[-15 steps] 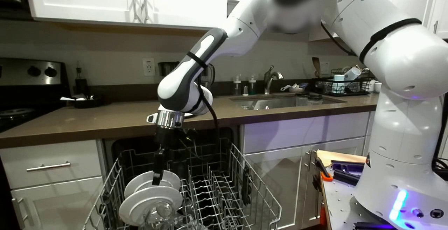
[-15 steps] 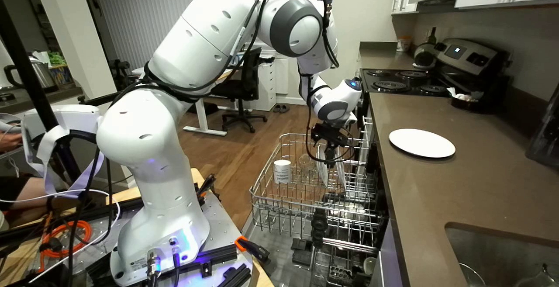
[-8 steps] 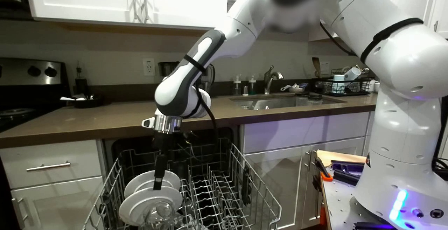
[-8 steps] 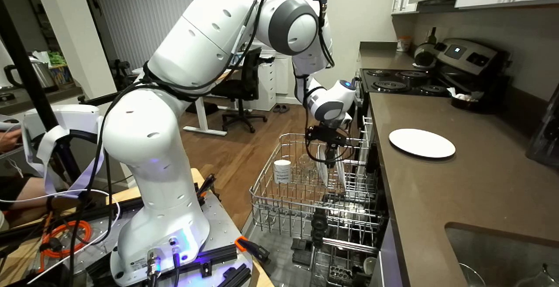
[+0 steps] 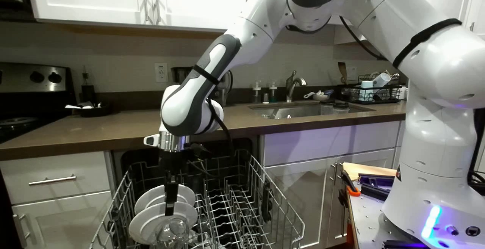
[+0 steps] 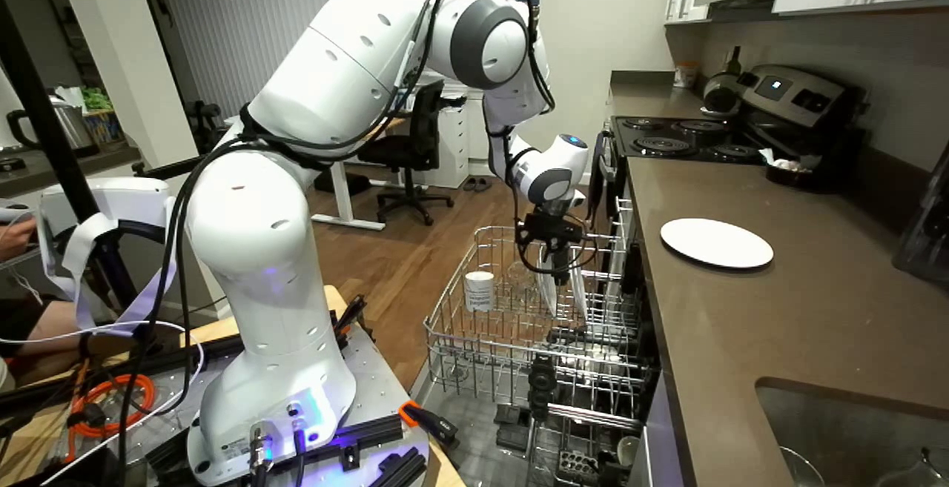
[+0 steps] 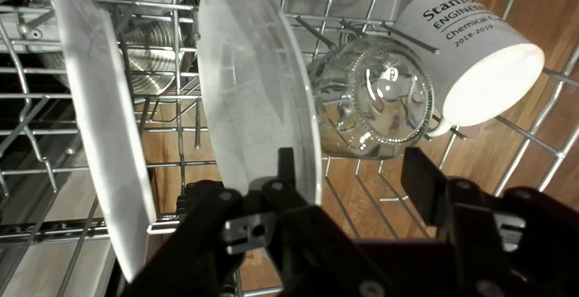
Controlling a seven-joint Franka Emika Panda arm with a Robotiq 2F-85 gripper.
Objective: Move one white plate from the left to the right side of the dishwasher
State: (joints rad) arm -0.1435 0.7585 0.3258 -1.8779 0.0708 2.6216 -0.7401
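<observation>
Down in the open dishwasher [image 6: 482, 450], the white plate [image 5: 151, 220] stands on its edge, at the left of the wire rack [image 5: 276, 191] in an exterior view. The robot's gripper [image 7: 348, 166] points down at it. I see two black fingers [image 7: 420, 179] spread wide. One finger hides a bit of the plate in the wrist view, and I can't tell if they touch. A second plate [image 7: 106, 125] stands on one side, and a clear glass [image 7: 389, 93] sits on the other. Next to the glass is a white cup [image 7: 475, 53] with black words.
</observation>
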